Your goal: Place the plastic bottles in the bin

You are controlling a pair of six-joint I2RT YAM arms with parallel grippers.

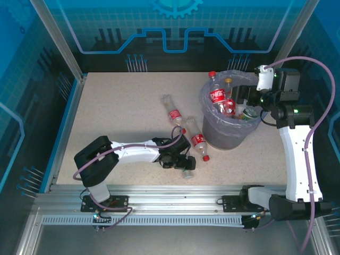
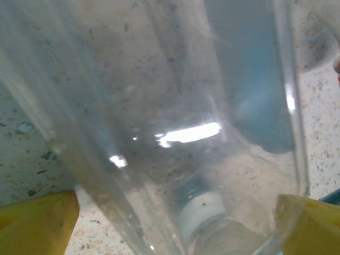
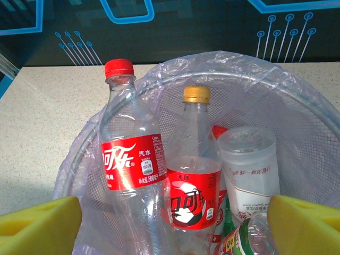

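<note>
Inside the lined grey bin point(image 3: 313, 133), clear bottles point(image 3: 130, 164) wear red labels.

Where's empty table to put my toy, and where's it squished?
The back-left table is bare, between the left wall and the lying bottles. Another bare patch lies in front of the bin, beside the right arm. It's squished between the bin and the left arm.

Red-labelled bottles point(image 3: 130, 164), grey-lavender bin point(image 1: 226, 137)
</note>
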